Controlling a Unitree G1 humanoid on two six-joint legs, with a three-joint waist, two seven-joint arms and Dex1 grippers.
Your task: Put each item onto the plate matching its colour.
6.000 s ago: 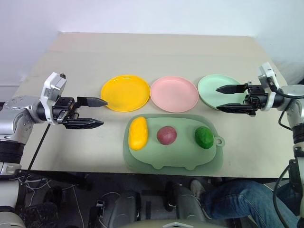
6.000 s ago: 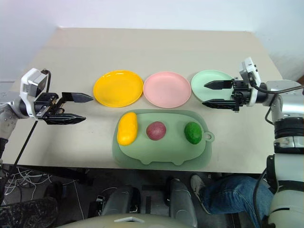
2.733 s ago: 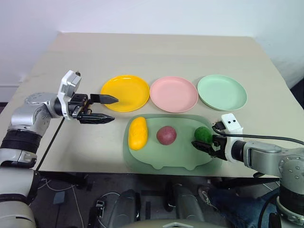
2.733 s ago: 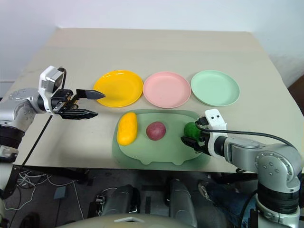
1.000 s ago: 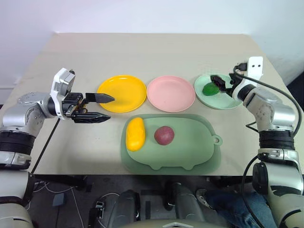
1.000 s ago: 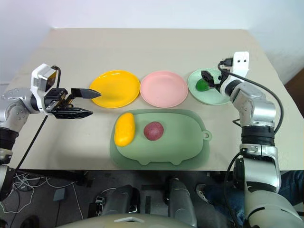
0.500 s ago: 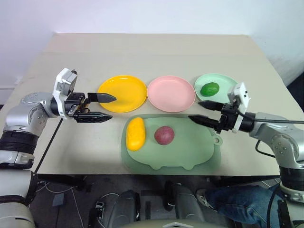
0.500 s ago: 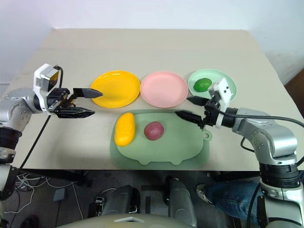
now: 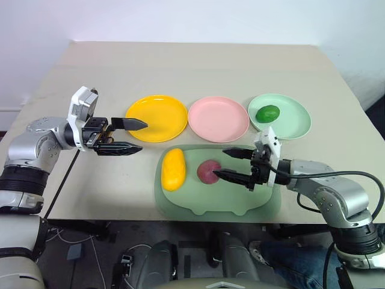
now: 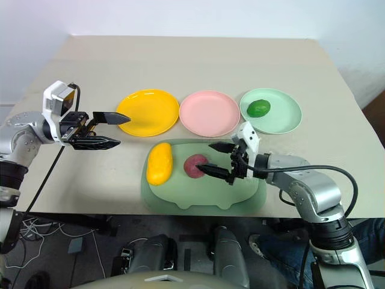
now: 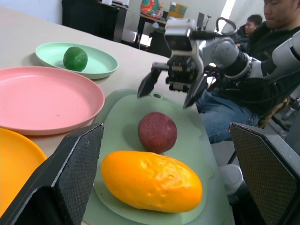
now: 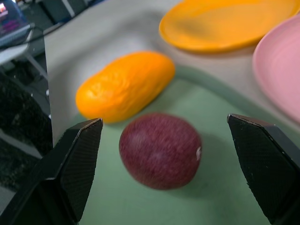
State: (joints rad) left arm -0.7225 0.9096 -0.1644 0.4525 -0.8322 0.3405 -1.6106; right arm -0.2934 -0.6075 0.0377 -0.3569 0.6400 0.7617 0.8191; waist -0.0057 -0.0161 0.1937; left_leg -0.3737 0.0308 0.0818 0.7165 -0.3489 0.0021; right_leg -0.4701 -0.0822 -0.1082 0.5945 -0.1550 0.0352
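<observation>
The green item (image 9: pixel 267 112) lies on the mint green plate (image 9: pixel 295 123). On the pig-shaped tray (image 9: pixel 240 198) rest the yellow item (image 9: pixel 173 169) and the reddish-purple item (image 9: pixel 207 171). My right gripper (image 9: pixel 220 163) is open just right of the purple item and points at it, its fingertips a little short of it and holding nothing. In the right wrist view the purple item (image 12: pixel 160 150) sits ahead between the two fingers, the yellow item (image 12: pixel 124 86) beyond it. The yellow plate (image 9: pixel 157 118) and the pink plate (image 9: pixel 219 118) are bare. My left gripper (image 9: pixel 143 136) hovers open at the yellow plate's left rim.
The three plates stand in a row behind the tray on a beige table (image 9: pixel 198 66). The tray lies near the table's front edge. In the left wrist view a seated person (image 11: pixel 276 28) shows beyond the table.
My right gripper left the green item on the mint green plate, drew back and swung left over the tray to the purple item. The left arm stayed put.
</observation>
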